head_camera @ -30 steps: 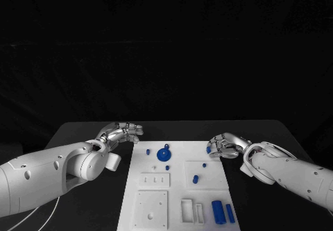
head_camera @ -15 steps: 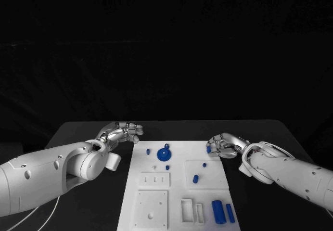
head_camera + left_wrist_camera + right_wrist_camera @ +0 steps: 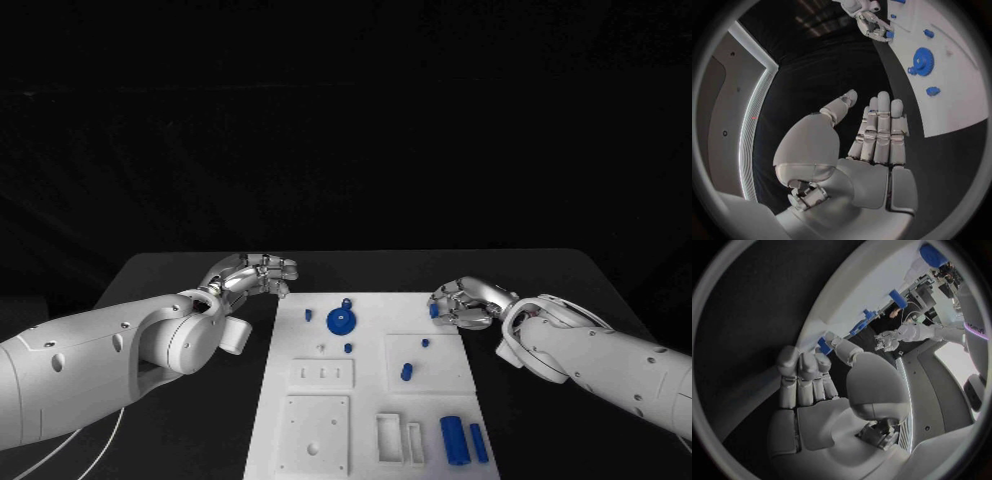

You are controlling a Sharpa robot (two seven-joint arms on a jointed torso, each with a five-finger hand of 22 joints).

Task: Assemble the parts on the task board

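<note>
Right hand (image 3: 469,303) fingers curled, thumb and fingertip touching the small blue peg (image 3: 433,311) at the task board (image 3: 433,400) edge; left hand (image 3: 257,276) open, empty, farther off.

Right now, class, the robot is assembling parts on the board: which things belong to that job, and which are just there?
Belonging to the job:
white board
blue gear
two blue cylinders
small blue part at the right hand

Just there:
left hand
black table
</note>
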